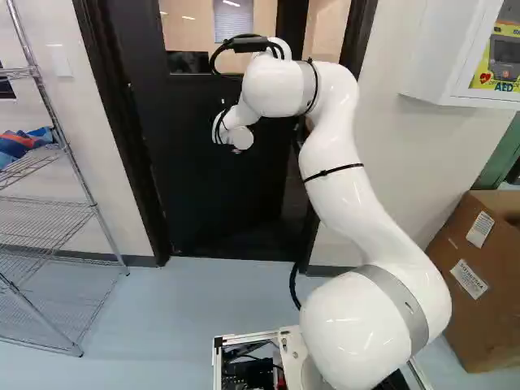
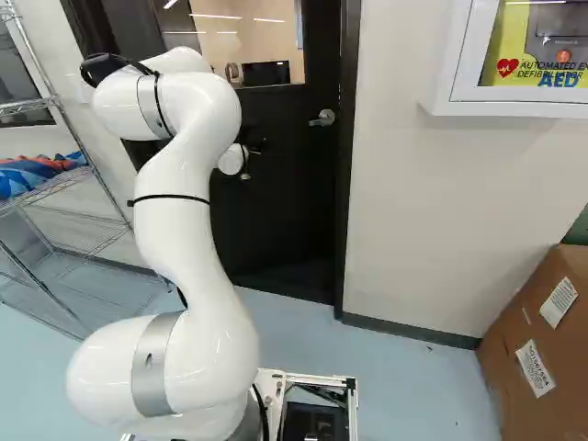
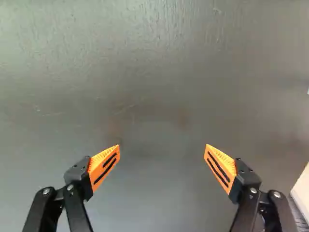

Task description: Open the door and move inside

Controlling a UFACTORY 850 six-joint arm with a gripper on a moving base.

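The dark door stands ajar in the left base view, its free edge back from the frame and the room beyond showing through the gap. Its silver lever handle is right of the arm's wrist in the right base view. There my black gripper shows only in small part, in front of the door panel below the window. The wrist view has my gripper open, its orange-padded fingers wide apart with nothing between them. Ahead of them spreads the flat door surface; whether they touch it I cannot tell.
A dark door frame borders the doorway. Wire shelving stands left of it. To the right are a wall-mounted AED cabinet and a cardboard box on the floor. In the wrist view a pale object lies beyond one finger.
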